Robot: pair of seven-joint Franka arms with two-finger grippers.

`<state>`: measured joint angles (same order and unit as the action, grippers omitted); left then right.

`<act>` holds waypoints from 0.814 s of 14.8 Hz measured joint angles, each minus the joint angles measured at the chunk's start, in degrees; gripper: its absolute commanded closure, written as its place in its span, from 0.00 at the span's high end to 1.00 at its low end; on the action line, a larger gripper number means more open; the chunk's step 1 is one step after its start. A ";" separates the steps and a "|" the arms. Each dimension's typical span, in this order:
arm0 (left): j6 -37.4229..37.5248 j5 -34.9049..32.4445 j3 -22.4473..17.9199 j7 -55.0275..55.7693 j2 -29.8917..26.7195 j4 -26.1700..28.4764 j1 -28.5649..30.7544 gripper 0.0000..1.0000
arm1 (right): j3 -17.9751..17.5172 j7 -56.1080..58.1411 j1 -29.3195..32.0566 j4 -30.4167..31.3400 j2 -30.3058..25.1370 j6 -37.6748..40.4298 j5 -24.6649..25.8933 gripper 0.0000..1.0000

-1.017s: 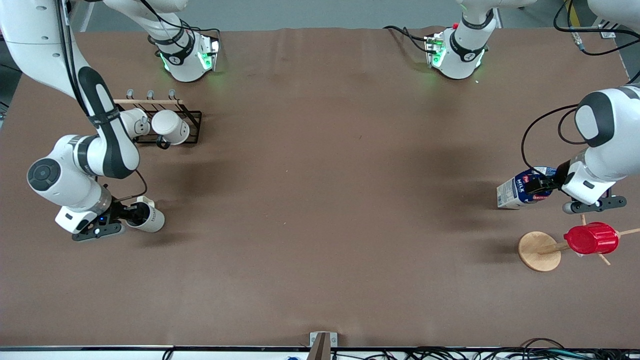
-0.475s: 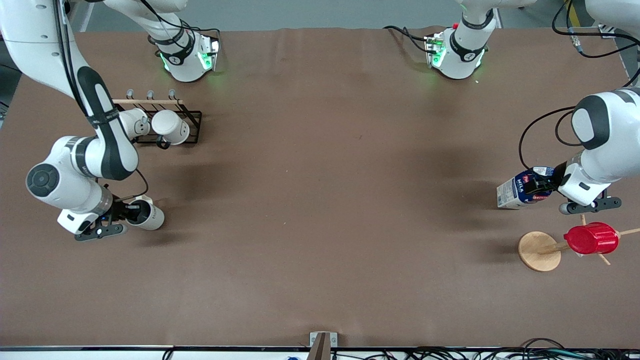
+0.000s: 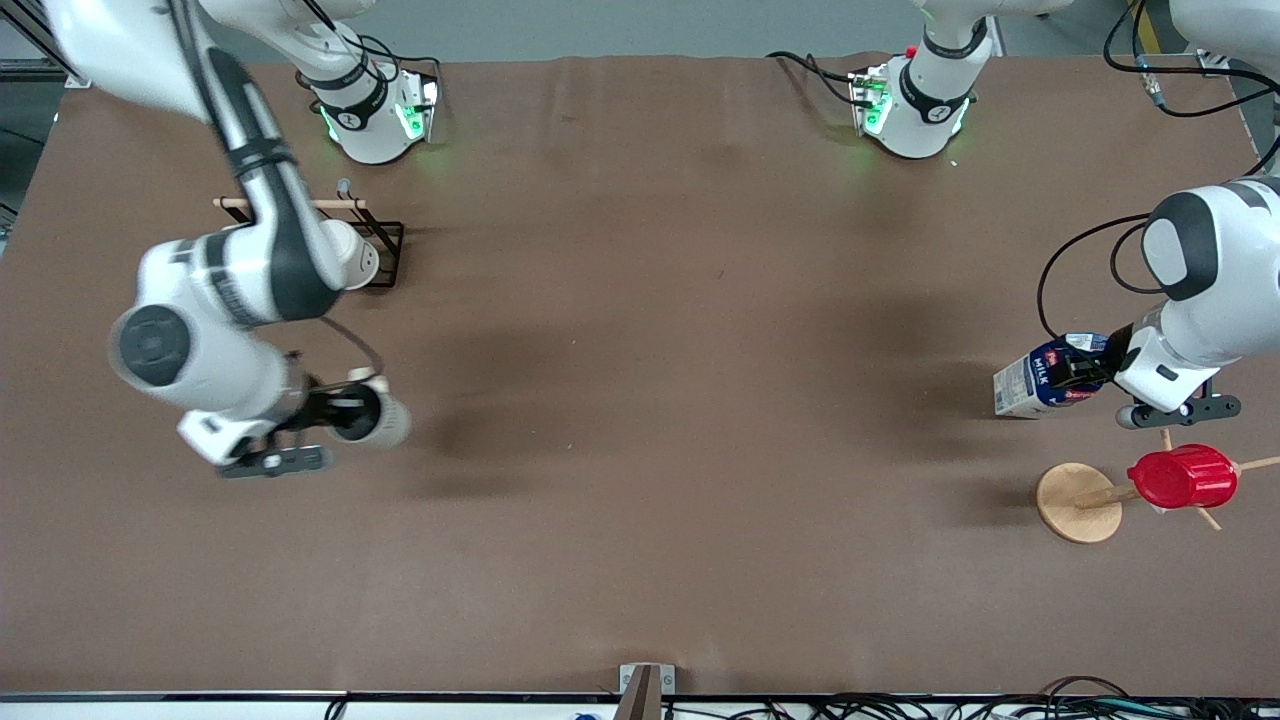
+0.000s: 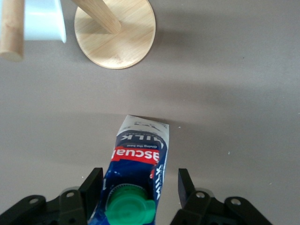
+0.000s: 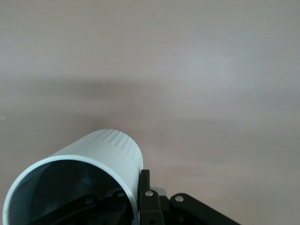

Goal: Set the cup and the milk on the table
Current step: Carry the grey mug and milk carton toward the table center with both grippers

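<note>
My right gripper [image 3: 335, 410] is shut on the cup [image 3: 378, 417]. It holds the off-white mug upright above the table [image 3: 640, 400], toward the right arm's end. In the right wrist view one finger is inside the cup [image 5: 108, 159] and one outside its wall, at my right gripper [image 5: 136, 187]. The blue-and-white milk [image 3: 1035, 378] stands on the table toward the left arm's end. My left gripper [image 3: 1080, 372] is open around its top. In the left wrist view the milk [image 4: 138, 159] with its green cap sits between the fingers of my left gripper [image 4: 139, 185], with a gap on one side.
A black wire rack [image 3: 385, 240] with a white mug [image 3: 350, 258] stands farther from the front camera than the cup, partly hidden by the right arm. A wooden stand [image 3: 1075, 502] carrying a red ribbed cup [image 3: 1182, 477] is nearer the camera than the milk; its round base shows in the left wrist view [image 4: 115, 33].
My right arm has swung the cup away from the table's end toward the middle and lifted it. The left arm has shifted only slightly; the milk has stayed put.
</note>
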<state>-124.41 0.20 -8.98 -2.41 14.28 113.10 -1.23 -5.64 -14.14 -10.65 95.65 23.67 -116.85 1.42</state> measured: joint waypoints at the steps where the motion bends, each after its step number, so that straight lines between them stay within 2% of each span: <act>1: -0.02 0.00 -0.21 -0.58 0.01 0.00 0.18 0.28 | -2.22 -5.97 -1.88 -0.88 0.47 -0.12 0.54 0.00; 3: -0.02 0.00 -0.34 -2.05 0.00 -0.02 0.85 0.13 | -4.87 -15.93 -5.86 -3.70 3.00 -0.41 1.34 0.00; 5: 0.14 -0.03 -0.34 -2.58 -0.03 -0.05 1.13 0.01 | -5.36 -23.54 -11.00 -8.87 7.70 -0.93 2.26 0.00; 8: 2.00 -0.03 -0.20 -2.61 -0.73 -0.45 0.98 0.01 | -5.38 -33.39 -17.61 -15.13 14.69 -3.62 6.60 0.00; 12: 6.37 -0.03 2.16 -2.61 -2.63 -3.26 0.60 0.01 | -5.36 -40.80 -22.37 -16.45 18.42 -6.10 9.12 0.01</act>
<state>-118.04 0.17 -6.82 -5.03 11.65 109.84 -0.63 -11.00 -54.94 -33.03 79.20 42.09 -122.95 10.55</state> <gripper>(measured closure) 0.718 0.956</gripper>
